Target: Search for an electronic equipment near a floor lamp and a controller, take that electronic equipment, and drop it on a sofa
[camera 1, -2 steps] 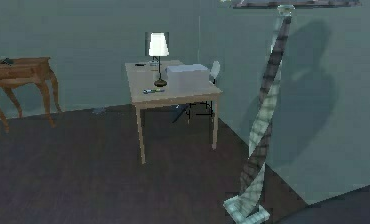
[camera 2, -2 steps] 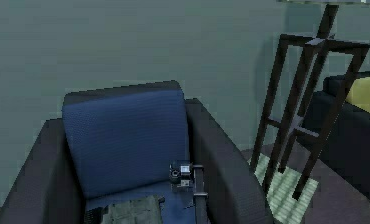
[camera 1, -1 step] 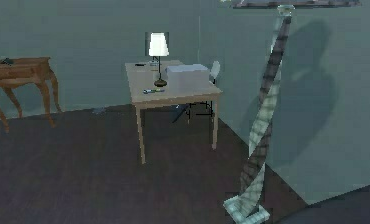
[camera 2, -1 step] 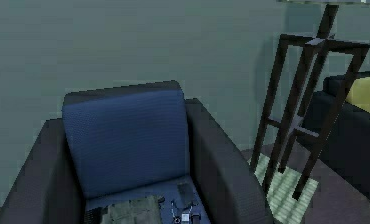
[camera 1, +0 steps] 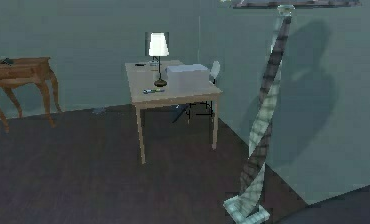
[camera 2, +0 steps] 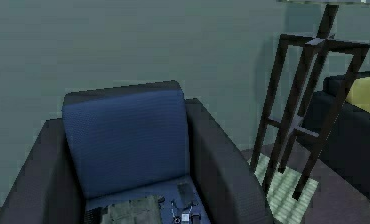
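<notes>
A tall floor lamp (camera 1: 265, 120) with a twisted pole stands on a square base (camera 1: 247, 208) at the forward view's right. Left of it is a light wooden table (camera 1: 198, 100). On the table are a lit table lamp (camera 1: 158, 46), a pale boxy device (camera 1: 189, 73) and a small dark flat thing (camera 1: 150, 91). In the arm side view a blue armchair (camera 2: 128, 135) stands close by. On its seat lie a small dark gadget (camera 2: 183, 210) and a greenish patterned item (camera 2: 129, 212).
A brown side table (camera 1: 23, 72) stands at the forward view's left with something dark on top. A chair (camera 1: 213, 72) shows behind the light table. A dark wooden frame (camera 2: 298, 110) on a pale mat (camera 2: 285, 190) and a dark seat with a yellow cushion (camera 2: 363, 93) are at the arm side view's right.
</notes>
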{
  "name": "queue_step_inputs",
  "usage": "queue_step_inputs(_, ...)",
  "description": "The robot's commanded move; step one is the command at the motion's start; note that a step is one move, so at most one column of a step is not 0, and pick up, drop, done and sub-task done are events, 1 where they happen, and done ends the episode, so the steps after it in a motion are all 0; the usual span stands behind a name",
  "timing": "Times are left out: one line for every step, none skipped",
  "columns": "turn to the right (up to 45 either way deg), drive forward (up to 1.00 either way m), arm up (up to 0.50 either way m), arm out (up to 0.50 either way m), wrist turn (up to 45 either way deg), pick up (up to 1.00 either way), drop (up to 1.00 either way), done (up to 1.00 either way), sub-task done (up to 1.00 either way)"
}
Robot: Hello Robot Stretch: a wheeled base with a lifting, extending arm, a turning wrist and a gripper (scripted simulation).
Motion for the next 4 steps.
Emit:
queue_step_inputs(0.0, 0.0, 0.1, 0.0, 0.0, 0.0, 0.0, 0.0, 0.0)
queue_step_inputs(0.0, 0.0, 0.5, 0.0, 0.0, 0.0, 0.0, 0.0, 0.0)
queue_step_inputs(0.0, 0.0, 0.12, 0.0, 0.0, 0.0, 0.0, 0.0, 0.0)
queue_step_inputs(0.0, 0.0, 0.0, 0.0, -45.0, 0.0, 0.0, 0.0, 0.0)
